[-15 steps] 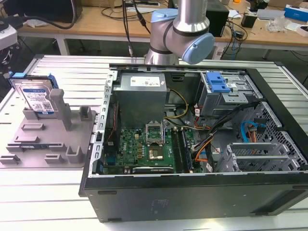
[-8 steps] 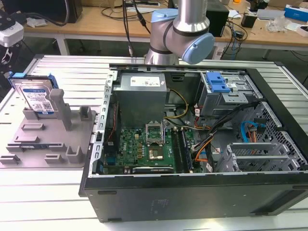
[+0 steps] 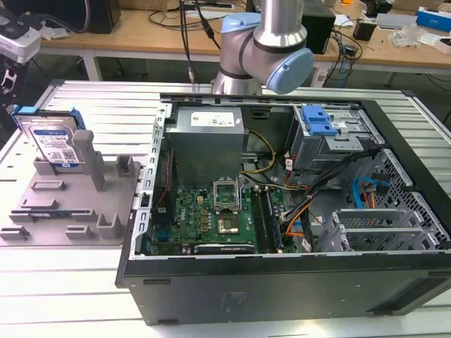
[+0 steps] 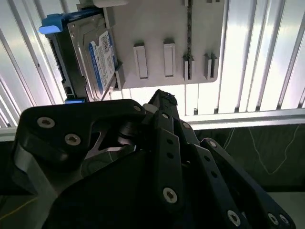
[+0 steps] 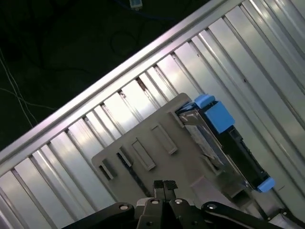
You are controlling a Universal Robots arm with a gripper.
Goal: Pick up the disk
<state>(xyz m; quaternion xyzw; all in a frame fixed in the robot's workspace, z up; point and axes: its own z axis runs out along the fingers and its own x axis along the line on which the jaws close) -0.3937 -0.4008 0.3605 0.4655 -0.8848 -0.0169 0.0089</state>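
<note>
The disk (image 3: 53,144) is seen standing on edge in a slot at one end of the grey tray (image 3: 67,211) on the table (image 3: 99,105). The pincer (image 5: 165,184) is clenched on nothing, well apart from the tray.

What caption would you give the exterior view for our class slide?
Disk standing on edge in the grey fixture tray beside an open computer case, robot arm behind.

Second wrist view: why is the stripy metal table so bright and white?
In the second wrist view, light glares off the ribbed silver metal table, washing its slats white; the first wrist view shows a similar sheen; the exterior view shows glare too.
</note>
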